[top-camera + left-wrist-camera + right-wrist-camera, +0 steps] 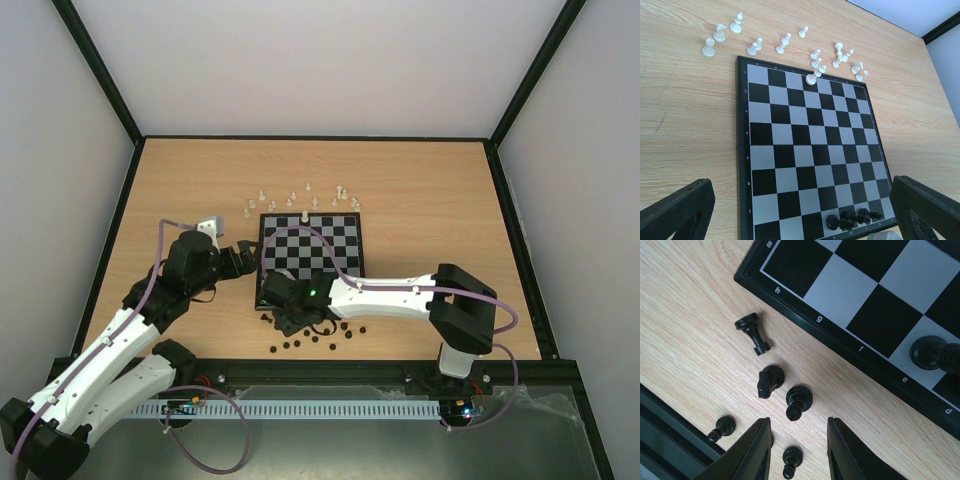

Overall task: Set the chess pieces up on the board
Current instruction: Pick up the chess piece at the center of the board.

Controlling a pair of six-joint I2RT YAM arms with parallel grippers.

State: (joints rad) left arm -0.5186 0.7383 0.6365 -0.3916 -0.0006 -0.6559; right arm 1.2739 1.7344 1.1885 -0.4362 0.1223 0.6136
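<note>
Right claw (799,427) | parted | nothing between its fingers (757,452)

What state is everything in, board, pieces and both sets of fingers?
Board: flat on table.
White pieces: clustered off the far edge, one on the board.
Black pieces: few on near row, rest scattered on table.
Left fingers: open, empty.
Right fingers: open, empty, over loose black pieces.

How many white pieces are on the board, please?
1: the white piece on the board's far row. The other white pieces stand on the table beyond it; none seems hidden.
</note>
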